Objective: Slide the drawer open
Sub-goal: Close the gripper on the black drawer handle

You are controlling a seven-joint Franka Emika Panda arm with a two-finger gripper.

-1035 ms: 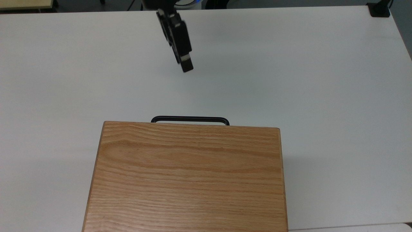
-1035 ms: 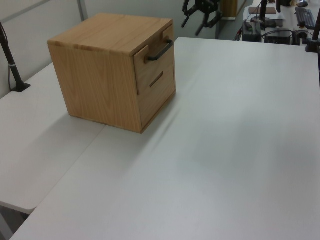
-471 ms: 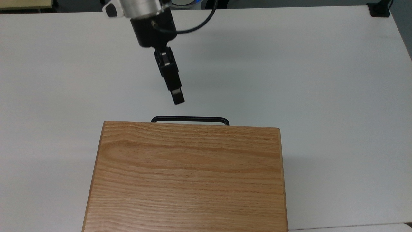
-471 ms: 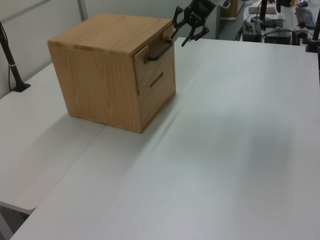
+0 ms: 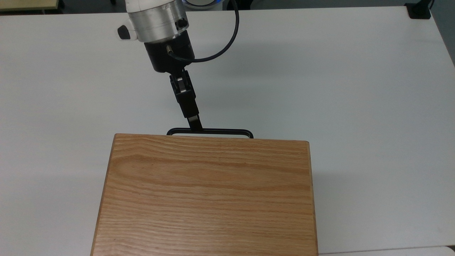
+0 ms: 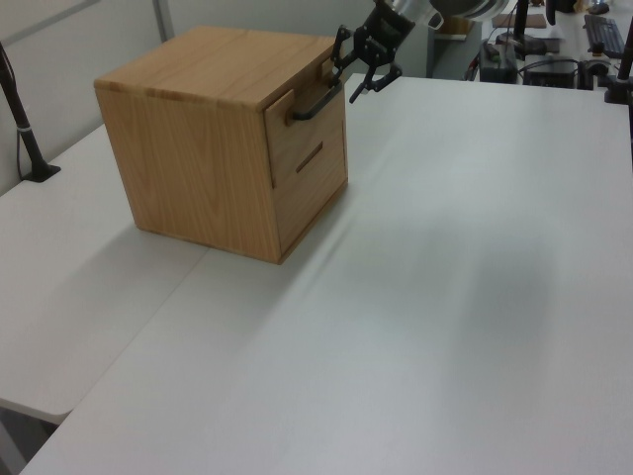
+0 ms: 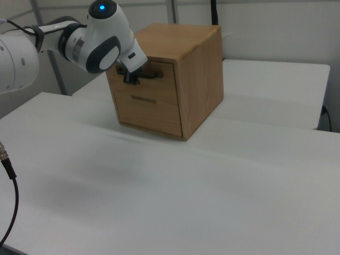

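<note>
I am reaching my tool [image 5: 196, 125] with its fingers spread around the black handle [image 5: 220, 132] of the closed drawer [image 6: 307, 114], not yet clenching it

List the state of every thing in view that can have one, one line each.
drawer: shut, front flush with the cabinet.
black bar handle: gripper's tip at it, toward the top view's left end.
lower drawer: shut.
gripper: open, jaws spread at the handle.
</note>
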